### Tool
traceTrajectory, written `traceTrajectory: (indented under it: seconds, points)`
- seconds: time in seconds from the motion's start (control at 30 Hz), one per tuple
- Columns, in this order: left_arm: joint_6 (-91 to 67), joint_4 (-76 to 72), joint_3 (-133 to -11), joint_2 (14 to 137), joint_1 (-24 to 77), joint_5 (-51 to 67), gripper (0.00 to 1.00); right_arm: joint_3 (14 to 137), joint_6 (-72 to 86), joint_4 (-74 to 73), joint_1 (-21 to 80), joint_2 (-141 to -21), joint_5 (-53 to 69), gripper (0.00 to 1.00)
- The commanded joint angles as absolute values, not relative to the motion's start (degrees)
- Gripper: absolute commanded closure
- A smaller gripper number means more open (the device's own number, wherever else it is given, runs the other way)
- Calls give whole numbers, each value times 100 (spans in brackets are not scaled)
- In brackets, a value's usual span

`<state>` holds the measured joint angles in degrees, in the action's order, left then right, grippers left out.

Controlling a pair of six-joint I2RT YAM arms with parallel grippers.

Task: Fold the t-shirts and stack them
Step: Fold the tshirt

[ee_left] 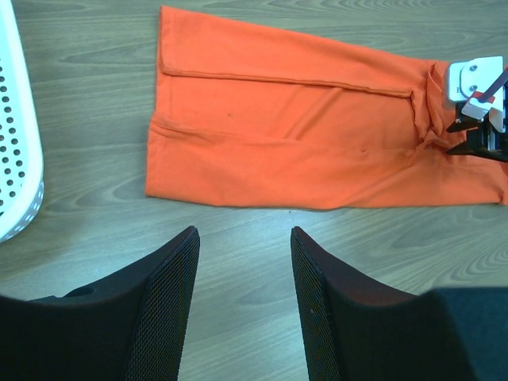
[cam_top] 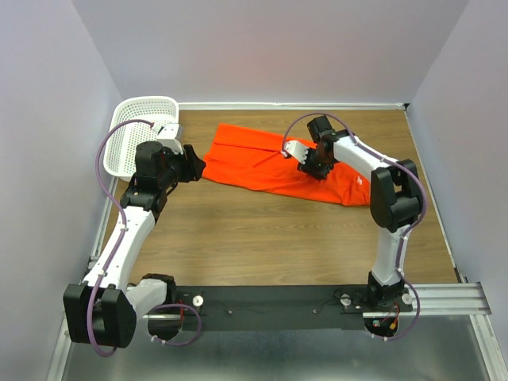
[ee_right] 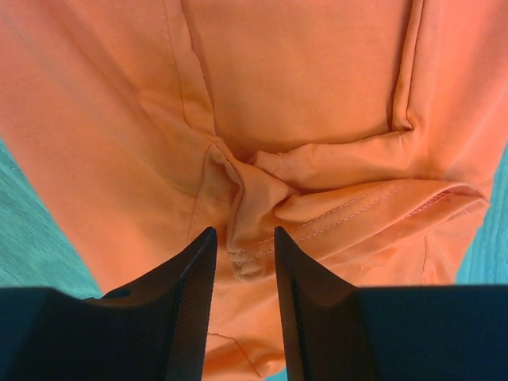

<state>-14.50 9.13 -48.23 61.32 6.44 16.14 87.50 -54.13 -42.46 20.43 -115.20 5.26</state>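
One t-shirt (cam_top: 262, 163) only, bright orange-red. It lies flat on the wooden tabletop (cam_top: 262, 230), in the far half and roughly mid-width. It is folded lengthwise into a long band that runs from far left down toward the near right.

Left wrist view: the band (ee_left: 302, 151) shows a straight hemmed short edge at its left end. Two long creases or seams run along its length.

White perforated basket (cam_top: 147, 101) at the far-left corner of the tabletop, apart from the shirt. Its rim (ee_left: 20, 159) shows at the left edge of the left wrist view.

Left end effector (cam_top: 194, 163): sits just beside the shirt's left end, over bare wood.
- Fingers well apart (ee_left: 244, 234), nothing between them but tabletop.
- Not touching the fabric; the shirt's near edge lies just beyond the fingertips.

Right end effector (cam_top: 313, 173): down on the shirt, right of the band's middle, arm reaching in from the right.
- From the left wrist camera it shows at the band's right end (ee_left: 456, 135), fabric gathered in front of it.
- Right wrist view: fingers stand apart (ee_right: 244, 232), and a puckered ridge of cloth (ee_right: 302, 79) rises in the gap between them.
- Stitched hem folds bunch up just to the right of that ridge.
- A thin gap seems to show beside the left finger. Cannot tell whether the pads press the pucker or merely straddle it.
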Motion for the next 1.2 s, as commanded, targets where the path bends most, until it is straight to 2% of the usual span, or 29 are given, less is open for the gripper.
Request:
traceTrajectory:
  seconds: [0.0, 0.13, 0.3, 0.57, 0.7, 0.8, 0.83, 0.87, 0.9, 0.97, 1.07, 1.17]
  points:
    - [-1397, 817, -4799, 6100, 615, 1731, 42, 8929, -5467, -4280, 2065, -11742, 316, 59]
    - [-1397, 817, -4808, 6117, 615, 1740, 42, 8947, -5484, -4289, 2057, -11760, 246, 66]
    - [-1397, 809, -4808, 6126, 615, 1767, 42, 9009, -5546, -4280, 2083, -11733, 167, 81]
    - [-1406, 809, -4808, 6135, 615, 1767, 42, 9307, -5669, -4280, 2381, -11856, 35, 86]
    - [-1397, 809, -4808, 6117, 615, 1758, 42, 9544, -5844, -4254, 2741, -12119, -447, 87]
    - [-1397, 809, -4808, 6126, 615, 1767, 42, 9668, -6046, -4009, 3013, -12278, -850, 85]
    - [-1397, 809, -4808, 6126, 615, 1767, 42, 9659, -6099, -3877, 3084, -12357, -974, 81]
    - [-1397, 809, -4808, 6126, 615, 1758, 42, 9633, -6195, -3563, 3155, -12392, -1106, 60]
    - [-1397, 809, -4808, 6117, 615, 1758, 42, 9607, -6222, -3446, 3207, -12427, -1255, 53]
    - [-1397, 826, -4808, 6126, 615, 1758, 42, 9650, -6232, -3262, 3357, -12498, -1546, 51]
    - [-1406, 817, -4808, 6117, 615, 1767, 42, 9861, -5803, -3085, 3384, -12437, -1643, 54]
    - [-1397, 809, -4808, 6108, 607, 1784, 42, 9460, -5931, -3120, 3279, -11886, -1241, 55]
